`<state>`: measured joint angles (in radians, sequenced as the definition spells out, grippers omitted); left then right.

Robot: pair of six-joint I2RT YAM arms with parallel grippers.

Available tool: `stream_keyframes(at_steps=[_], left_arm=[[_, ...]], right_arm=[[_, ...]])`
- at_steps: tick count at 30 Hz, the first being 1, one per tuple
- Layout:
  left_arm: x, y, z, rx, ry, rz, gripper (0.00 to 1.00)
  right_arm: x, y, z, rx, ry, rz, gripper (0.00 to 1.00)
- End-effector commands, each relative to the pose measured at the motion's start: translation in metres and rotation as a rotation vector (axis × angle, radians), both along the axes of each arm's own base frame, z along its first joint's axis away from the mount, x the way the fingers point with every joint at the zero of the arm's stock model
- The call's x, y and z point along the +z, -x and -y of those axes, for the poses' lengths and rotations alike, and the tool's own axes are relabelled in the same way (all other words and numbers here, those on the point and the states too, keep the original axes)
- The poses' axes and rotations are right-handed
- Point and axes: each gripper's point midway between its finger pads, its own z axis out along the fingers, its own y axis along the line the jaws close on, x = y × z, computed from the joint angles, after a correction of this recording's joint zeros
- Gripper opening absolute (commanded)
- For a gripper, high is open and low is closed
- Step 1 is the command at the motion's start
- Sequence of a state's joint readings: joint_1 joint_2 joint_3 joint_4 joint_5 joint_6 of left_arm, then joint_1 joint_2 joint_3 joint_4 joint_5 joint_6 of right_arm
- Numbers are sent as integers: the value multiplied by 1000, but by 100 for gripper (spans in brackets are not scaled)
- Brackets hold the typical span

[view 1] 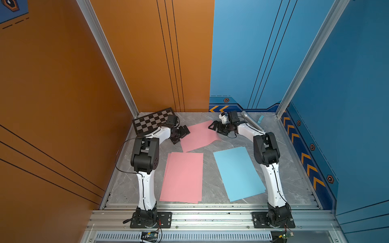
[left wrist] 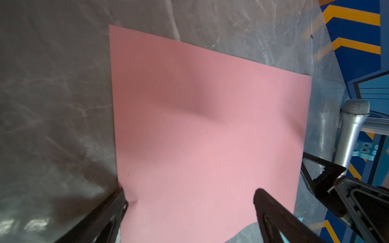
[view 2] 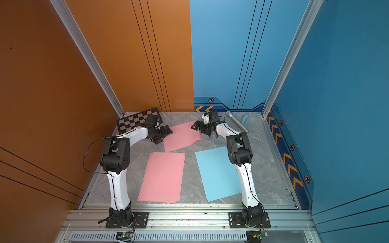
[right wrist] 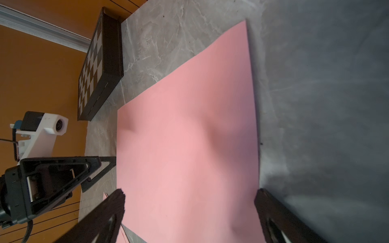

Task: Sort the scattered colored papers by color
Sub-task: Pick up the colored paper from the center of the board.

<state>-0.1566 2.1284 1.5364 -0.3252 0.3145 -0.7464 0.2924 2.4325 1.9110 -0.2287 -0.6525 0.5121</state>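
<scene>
- Nearest the front rail, a pink pile [view 1: 182, 177] and a blue pile [view 1: 239, 173] lie flat and apart on the grey table [view 1: 208, 181]. The pink is on the left arm's side and the blue on the right's. Each shows slightly fanned edges, so each looks like more than one sheet.
- Behind them, one loose pink sheet [view 1: 199, 136] lies askew and clear of both piles. It is buckled across its middle, and its edge by the right arm curls up off the table.
- The left pincer [left wrist: 190, 197] and the right pincer [right wrist: 189, 193] face each other from opposite ends of this sheet. Both are spread wide and hold nothing, with their tips at or over its border.
- The step in hand appears to be the last stray pink sheet, and the sorting looks nearly done.
- The next move calls for one pincer to close on the raised edge. It must pinch thin paper without creasing it, then bring it onto the pink pile without disturbing that pile.
- Farthest back are a checkered board [view 1: 151, 121], a microphone [view 1: 251, 121] and a small blue block [view 1: 261, 119], none of them part of the sort.
</scene>
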Motion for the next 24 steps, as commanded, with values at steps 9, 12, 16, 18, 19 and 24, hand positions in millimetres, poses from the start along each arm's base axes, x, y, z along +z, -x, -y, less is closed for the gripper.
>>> stream_keyframes(at_steps=[9, 12, 16, 18, 19, 24], left_arm=[[-33, 0, 24, -39, 69, -100, 98], [-31, -4, 28, -46, 82, -91, 98], [-27, -7, 35, -57, 96, -79, 98], [-25, -8, 39, -67, 106, -74, 98], [-24, -9, 41, -70, 110, -72, 98], [7, -12, 45, -90, 139, -15, 98]], right_arm=[[-44, 35, -10, 67, -23, -195, 100], [-43, 36, -10, 63, -18, -192, 91], [-41, 34, -12, 50, -7, -183, 79], [-37, 33, -16, 46, -19, -177, 72], [-34, 32, -17, 41, -27, -171, 69], [-2, 21, -19, -11, -122, -117, 57]])
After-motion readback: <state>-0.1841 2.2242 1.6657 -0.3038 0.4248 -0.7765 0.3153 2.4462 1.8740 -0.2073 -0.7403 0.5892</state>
